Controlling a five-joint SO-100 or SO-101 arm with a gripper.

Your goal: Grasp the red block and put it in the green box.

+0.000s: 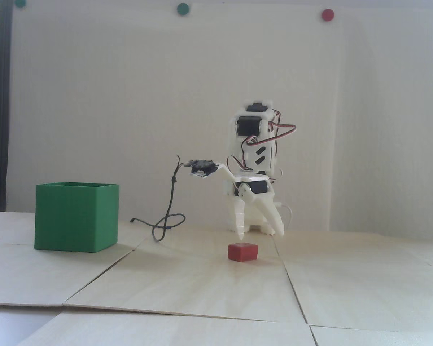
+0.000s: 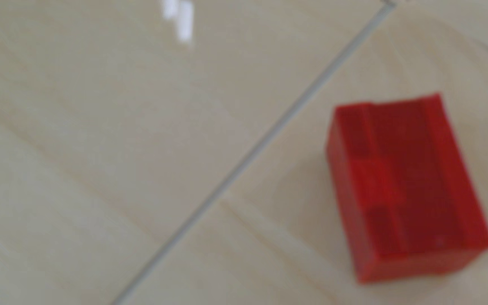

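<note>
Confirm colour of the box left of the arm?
Solid green, with finely ribbed sides. The green box shows best in the fixed view; the wrist view misses it.

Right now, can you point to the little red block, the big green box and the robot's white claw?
small matte red rectangular block (image 1: 242, 251), fixed view: middle of its front face.
large ribbed green cube-shaped box (image 1: 66, 218), fixed view: middle of its front wall.
white two-finger gripper (image 1: 258, 235), fixed view: midway between its spread fingertips.
</note>
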